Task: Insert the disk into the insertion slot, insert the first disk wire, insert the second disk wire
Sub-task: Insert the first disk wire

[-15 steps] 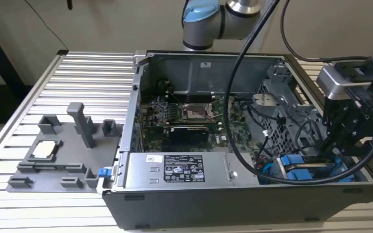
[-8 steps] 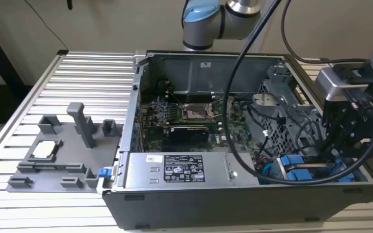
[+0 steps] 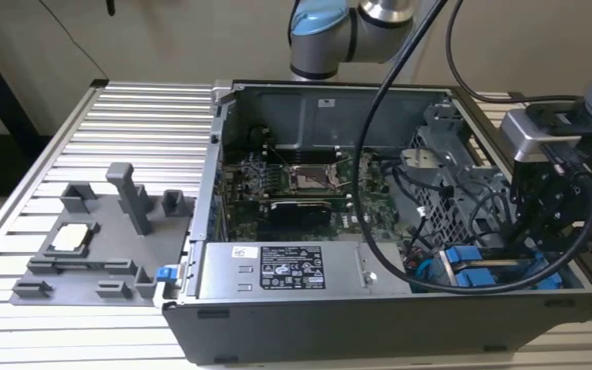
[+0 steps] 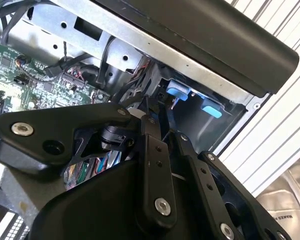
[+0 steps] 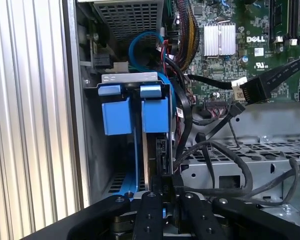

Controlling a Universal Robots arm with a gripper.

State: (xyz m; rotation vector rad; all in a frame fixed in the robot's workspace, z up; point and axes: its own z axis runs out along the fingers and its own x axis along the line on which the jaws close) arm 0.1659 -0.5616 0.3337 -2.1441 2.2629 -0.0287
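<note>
Found the gripper (image 5: 167, 186) reaching down into a corner of the open computer case (image 3: 275, 331), at the exterior view's right. Saw the fingers (image 5: 151, 202) drawn narrow and clamped on the dark end of the disk (image 5: 157, 150) nearest them. Saw the disk standing on edge inside the insertion slot (image 5: 96, 145), in line with 1 of 2 blue tabs (image 5: 115, 115) hanging from a small metal bracket (image 5: 130, 77), with a strip of bright blue carrier alongside it. Noted the same 2 tabs in the second wrist view, just past the fingertips and close against the case wall. Noted a blue cable (image 5: 140, 42) looping beyond the bracket, and a bundle of black wires running down beside the disk. Spotted a flat black connector (image 5: 250, 90) hanging free on its cable over the perforated metal cage (image 5: 240, 160), well apart from the disk. Saw, in the exterior view, the green motherboard (image 3: 307, 193) lying in the middle of the case and the grey labelled power-supply box (image 3: 286, 270) along the near wall. Found the case resting on a slatted metal surface (image 3: 121, 116), with a grey fixture plate (image 3: 90, 247) beside it at the exterior view's left. Traced the arm (image 3: 327, 31) rising behind the case.
</note>
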